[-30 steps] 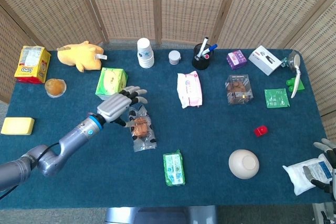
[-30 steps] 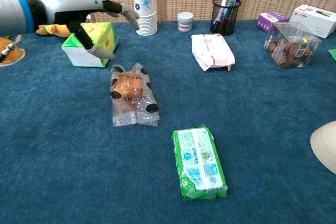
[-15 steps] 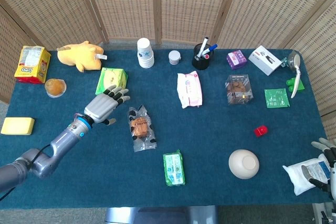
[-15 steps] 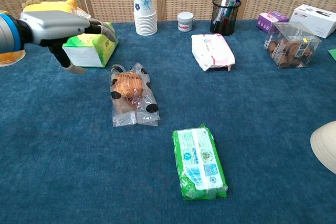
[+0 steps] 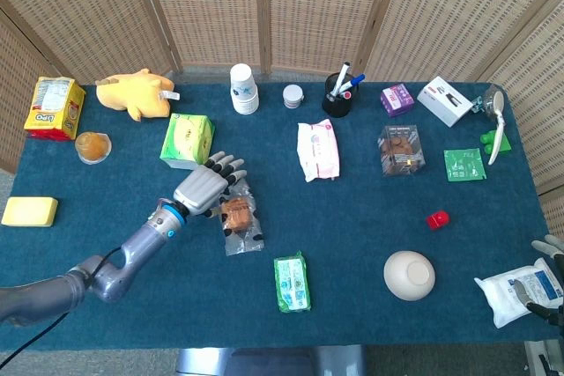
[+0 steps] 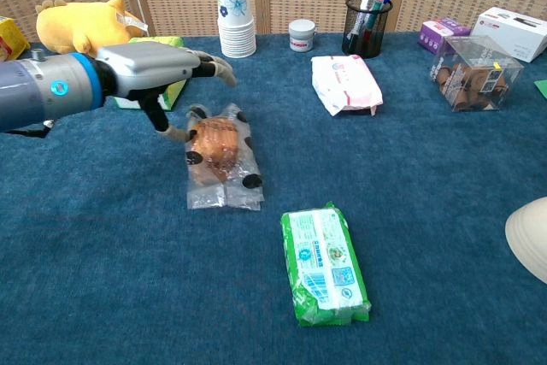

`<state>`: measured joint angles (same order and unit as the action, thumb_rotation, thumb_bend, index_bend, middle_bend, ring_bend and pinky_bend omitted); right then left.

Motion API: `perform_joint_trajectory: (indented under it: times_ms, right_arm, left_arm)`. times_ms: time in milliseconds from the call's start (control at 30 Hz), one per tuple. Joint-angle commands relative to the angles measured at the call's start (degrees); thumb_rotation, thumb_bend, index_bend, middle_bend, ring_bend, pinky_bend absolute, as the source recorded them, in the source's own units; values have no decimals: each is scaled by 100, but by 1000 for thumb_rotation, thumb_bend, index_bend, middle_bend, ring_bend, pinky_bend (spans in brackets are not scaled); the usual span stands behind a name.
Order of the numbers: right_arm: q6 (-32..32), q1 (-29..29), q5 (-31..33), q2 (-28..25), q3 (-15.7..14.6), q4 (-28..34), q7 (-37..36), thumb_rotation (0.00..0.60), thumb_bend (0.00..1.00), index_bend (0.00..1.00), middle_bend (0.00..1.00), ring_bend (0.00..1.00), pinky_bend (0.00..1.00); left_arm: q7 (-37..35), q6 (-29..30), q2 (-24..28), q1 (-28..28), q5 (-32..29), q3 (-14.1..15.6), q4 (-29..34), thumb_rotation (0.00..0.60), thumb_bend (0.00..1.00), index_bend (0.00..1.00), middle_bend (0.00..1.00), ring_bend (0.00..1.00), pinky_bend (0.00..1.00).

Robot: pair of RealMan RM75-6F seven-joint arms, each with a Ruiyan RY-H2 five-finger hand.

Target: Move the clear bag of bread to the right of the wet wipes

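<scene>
Nearest the robot, at the front of the worktop (image 6: 102, 279), the green pack of wet wipes (image 6: 325, 264) lies flat and untouched, with bare cloth to its right, where the bread is meant to go. At the far right front edge in the head view, the right hand (image 5: 552, 281) is seen only in part, held above a white pouch (image 5: 518, 293), not gripping it.

Just behind and to the left of the wipes, the clear bag of bread (image 6: 220, 156) lies flat on the cloth, a little apart from them. The left hand (image 6: 162, 70) has been brought back over the bag's upper left corner, after having been drawn off toward the green box (image 5: 187, 140) half a second ago. Its fingers are spread and nothing is held; in the chest view the thumb is seen low beside the bun, at or very near the plastic, though contact cannot be confirmed. The bag appears shifted only very slightly, if at all.

The change is judged to be a renewed approach: a grasp is being set up, not yet closed. The bag has yet to be lifted and carried across to the wipes' far side.

Further back, the pink wipes packet (image 6: 346, 83), paper cups (image 6: 235, 14) and pen holder (image 6: 367, 23) are left undisturbed.
</scene>
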<state>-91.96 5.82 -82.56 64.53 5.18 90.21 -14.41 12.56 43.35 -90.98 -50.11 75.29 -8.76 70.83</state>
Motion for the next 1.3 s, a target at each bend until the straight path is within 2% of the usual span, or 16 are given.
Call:
perform_joint_trajectory:
  times_ms: [33, 333, 433, 567, 733, 933, 1100, 1300]
  right_arm:
    - [-2, 12, 11, 10, 1, -34, -37, 600, 307, 255, 203, 70, 52]
    - [-17, 90, 84, 46, 1, -218, -242, 600, 309, 255, 204, 70, 52]
    - [-19, 107, 103, 49, 9, -257, -293, 600, 309, 255, 204, 70, 52]
    - [6, 96, 96, 52, 16, -279, -311, 600, 308, 255, 203, 70, 52]
    - [63, 39, 52, 59, 26, -259, -260, 600, 308, 255, 203, 70, 52]
    - [87, -6, -7, 72, 24, -193, -177, 600, 308, 255, 204, 70, 52]
    - [72, 1, -27, 64, 13, -165, -156, 600, 308, 255, 203, 70, 52]
    - [18, 78, 17, 49, -6, -210, -240, 600, 308, 255, 203, 70, 52]
  left_arm:
    - [118, -106, -242, -132, -383, -197, 27, 600, 302, 129, 0, 0, 0]
    - [492, 287, -1093, -443, -1147, -718, -291, 600, 301, 160, 20, 0, 0]
    - [560, 377, -1155, -479, -1237, -768, -228, 600, 302, 162, 26, 0, 0]
    - [606, 426, -892, -397, -1153, -640, 48, 600, 302, 153, 26, 0, 0]
    - [372, 615, -199, -8, -786, -257, 740, 600, 302, 140, 20, 0, 0]
    - [275, 671, 249, 252, -482, 148, 1150, 600, 302, 135, 13, 0, 0]
    - [302, 731, 203, 317, -408, 256, 1134, 600, 302, 133, 11, 0, 0]
    - [483, 631, -217, 183, -567, 167, 791, 600, 302, 131, 7, 0, 0]
